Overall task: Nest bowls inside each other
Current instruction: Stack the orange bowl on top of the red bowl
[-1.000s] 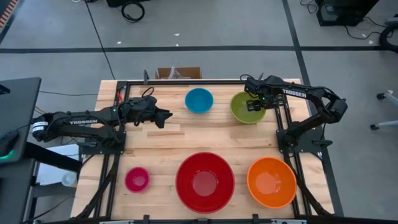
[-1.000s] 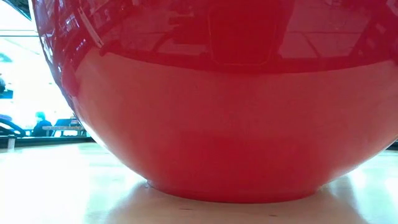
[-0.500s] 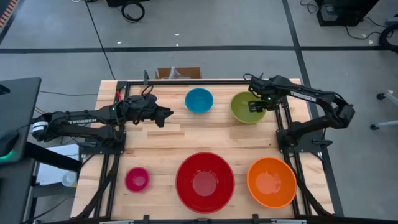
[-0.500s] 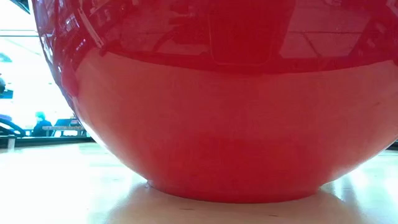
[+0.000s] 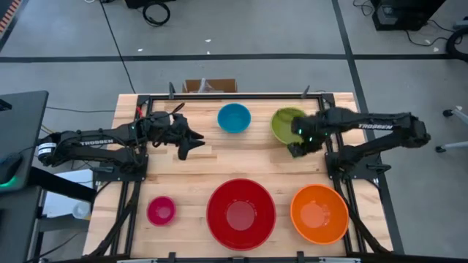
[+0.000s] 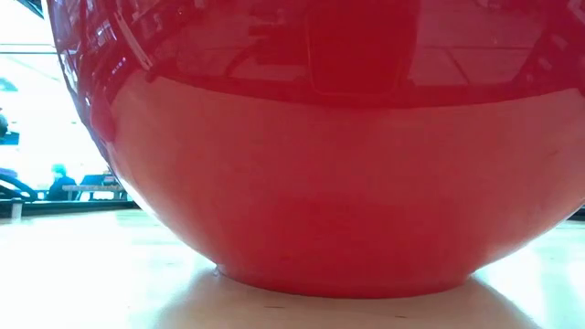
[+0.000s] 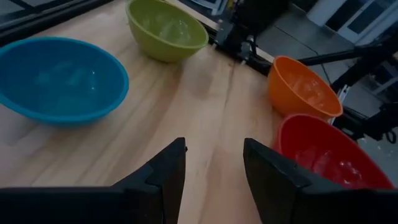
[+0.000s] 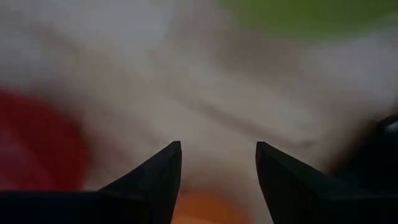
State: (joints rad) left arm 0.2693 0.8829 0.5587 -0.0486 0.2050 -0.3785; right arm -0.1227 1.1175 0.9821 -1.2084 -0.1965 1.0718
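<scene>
Start with your largest piece: the red bowl [image 5: 240, 213] sits at the near edge of the wooden table [image 5: 241, 159], in the middle, and its glossy side fills almost all of the low view [image 6: 320, 174]. To its right, just beside it but apart, stands the orange bowl [image 5: 319, 213]. Next in size, the olive-green bowl [image 5: 287, 124] rests at the far right of the table, and the blue bowl [image 5: 234, 117] stands well apart to its left, near the far edge. The magenta-pink bowl [image 5: 161, 210] is the smallest and sits alone at the near left. None of the five is inside another; each stands upright on the wood.

Your right gripper [image 5: 296, 146] hovers at the near rim of the olive-green bowl with its fingers spread and nothing between them, as the right wrist view [image 8: 217, 180] shows, though that view is blurred. Your left gripper [image 5: 191, 145] hangs over bare wood left of the blue bowl, fingers parted and empty [image 7: 214, 177].

The only writing you can read is the white word "TROSSEN" on the left arm [image 5: 97, 143] and on the right arm [image 5: 376, 126].
</scene>
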